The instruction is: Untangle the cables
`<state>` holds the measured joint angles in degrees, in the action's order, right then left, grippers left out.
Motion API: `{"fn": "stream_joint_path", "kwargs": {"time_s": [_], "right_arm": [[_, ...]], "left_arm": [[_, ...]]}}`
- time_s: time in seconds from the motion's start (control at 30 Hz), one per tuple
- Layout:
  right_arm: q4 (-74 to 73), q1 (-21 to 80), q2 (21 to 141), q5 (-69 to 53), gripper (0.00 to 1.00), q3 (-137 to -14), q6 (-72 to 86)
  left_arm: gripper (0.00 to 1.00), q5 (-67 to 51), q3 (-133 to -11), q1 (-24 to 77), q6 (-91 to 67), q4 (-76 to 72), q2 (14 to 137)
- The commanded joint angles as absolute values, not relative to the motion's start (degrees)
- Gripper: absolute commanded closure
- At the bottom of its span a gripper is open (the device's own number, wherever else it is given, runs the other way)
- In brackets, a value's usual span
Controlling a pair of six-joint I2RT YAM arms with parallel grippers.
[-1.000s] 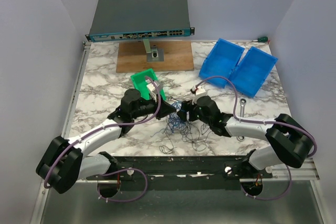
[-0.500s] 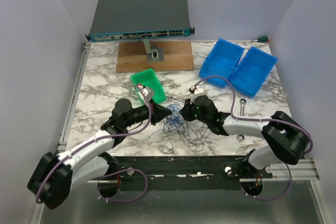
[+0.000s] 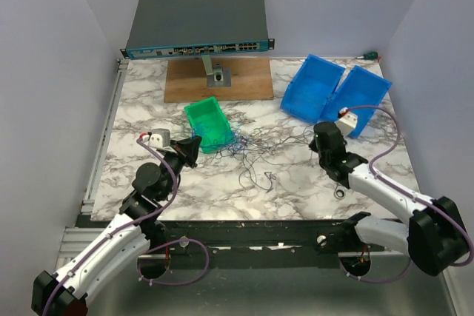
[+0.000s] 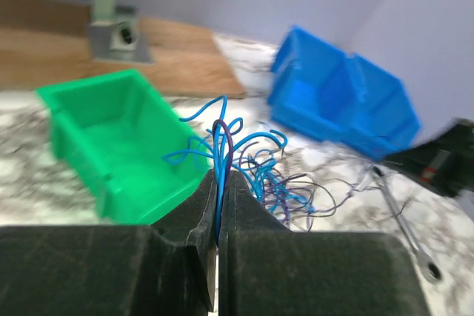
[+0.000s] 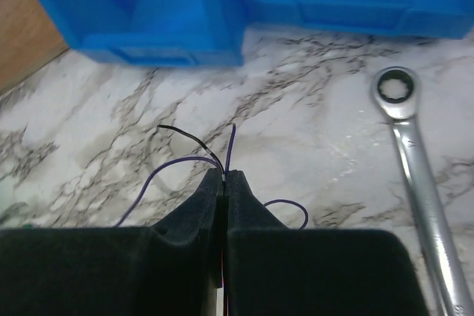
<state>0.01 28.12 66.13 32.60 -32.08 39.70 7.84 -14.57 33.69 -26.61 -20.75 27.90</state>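
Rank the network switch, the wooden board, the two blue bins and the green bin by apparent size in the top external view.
1. network switch
2. wooden board
3. blue bin by the board and blue bin by the table edge: they look alike, so unranked
4. green bin

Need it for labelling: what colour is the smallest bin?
Green; the bin shows best in left wrist view.

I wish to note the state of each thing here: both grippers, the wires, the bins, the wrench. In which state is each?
left gripper: shut on the cables, blue strands pinched between its fingers.
right gripper: shut on the cables, thin dark strands pinched.
cables: tangled, strung between both grippers.
green bin: upright, looks empty.
blue bins: side by side, look empty.
wrench: lying flat, untouched.
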Motion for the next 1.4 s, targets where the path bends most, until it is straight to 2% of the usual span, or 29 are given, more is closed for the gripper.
{"fn": "stream_joint_path", "kwargs": {"time_s": [0.0, 0.27, 0.43, 0.53, 0.67, 0.77, 0.97, 1.0, 1.07, 1.1, 1.17, 1.23, 1.3, 1.37], "right_arm": [[-10.23, 26.23, 61.76, 47.29, 0.99, -32.83, 46.04], [-25.82, 25.06, 56.78, 61.28, 0.99, -37.02, 61.99], [-23.64, 24.86, 55.06, 59.19, 0.99, -38.80, 55.54], [-19.32, 24.87, 53.81, 53.68, 0.99, -39.01, 47.23], [-8.75, 24.89, 50.89, 29.74, 0.99, -36.40, 32.12], [-6.89, 24.96, 50.23, 12.87, 0.97, -36.43, 28.47], [-9.57, 24.96, 53.80, 1.92, 0.97, -43.42, 28.28], [-9.84, 24.97, 54.62, -1.02, 0.97, -44.73, 27.77], [-9.84, 25.04, 55.89, -6.62, 0.98, -46.82, 27.12], [-9.77, 25.05, 56.35, -9.62, 0.97, -47.67, 26.93], [-8.74, 25.11, 56.60, -13.82, 0.97, -48.41, 26.07], [-7.12, 25.08, 56.61, -16.04, 0.97, -48.43, 26.00], [-5.43, 25.04, 56.65, -17.98, 0.97, -48.32, 26.12], [-3.58, 25.06, 56.69, -21.12, 0.97, -48.19, 26.69]], "left_arm": [[1.00, 25.21, -16.10, 33.05, -31.06, -10.41, 27.80], [1.00, 45.91, -16.17, 33.00, -39.11, 3.06, 20.47], [1.00, 46.92, -12.54, 32.93, -37.42, 0.30, 14.63], [1.00, 39.49, -10.99, 32.97, -32.12, -7.48, 15.15], [1.00, 17.67, -10.96, 33.00, -22.95, -16.75, 19.14], [1.00, 6.17, -12.74, 33.12, -20.72, -21.07, 25.93], [0.99, -8.40, -17.63, 33.89, -19.13, -23.71, 39.02], [0.96, -9.76, -17.75, 34.05, -19.00, -24.47, 40.17], [0.82, -12.18, -17.67, 34.27, -18.81, -26.14, 41.64], [0.72, -13.23, -17.73, 34.36, -18.73, -26.54, 42.22], [0.41, -15.83, -18.09, 34.37, -18.79, -27.42, 43.28], [0.25, -19.12, -18.12, 34.34, -19.20, -29.32, 44.21], [0.17, -23.28, -17.76, 34.37, -19.80, -32.23, 45.56], [0.13, -26.67, -17.56, 34.45, -20.21, -34.87, 46.97]]}}
